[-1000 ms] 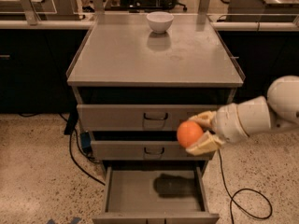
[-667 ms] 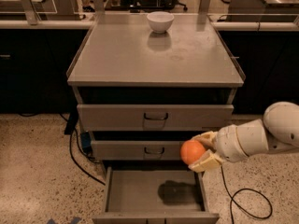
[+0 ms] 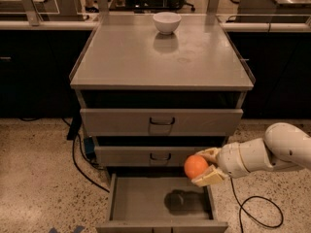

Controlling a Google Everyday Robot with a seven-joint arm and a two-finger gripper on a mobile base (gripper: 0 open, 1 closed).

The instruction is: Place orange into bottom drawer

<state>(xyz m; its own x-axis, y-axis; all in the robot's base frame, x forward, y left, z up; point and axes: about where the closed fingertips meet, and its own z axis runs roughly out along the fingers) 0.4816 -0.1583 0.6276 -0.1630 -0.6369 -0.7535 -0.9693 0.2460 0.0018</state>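
Observation:
The orange [image 3: 195, 166] is a small round bright-orange fruit held in my gripper [image 3: 204, 167], whose cream fingers are shut on it from the right. It hangs over the right part of the open bottom drawer [image 3: 146, 200], a shallow grey tray pulled out at the foot of the cabinet. The orange's shadow falls on the drawer's bare floor. My white arm [image 3: 265, 154] comes in from the right edge.
The grey cabinet top [image 3: 131, 57] carries a white bowl [image 3: 166, 22] at the back. Two closed drawers with dark handles [image 3: 161, 122] sit above the open one. Black cables [image 3: 77, 164] lie on the speckled floor left and right of the cabinet.
My gripper has carried the orange lower, from the level of the middle drawer front down over the open bottom drawer. The shadow in the drawer has stayed in about the same place.

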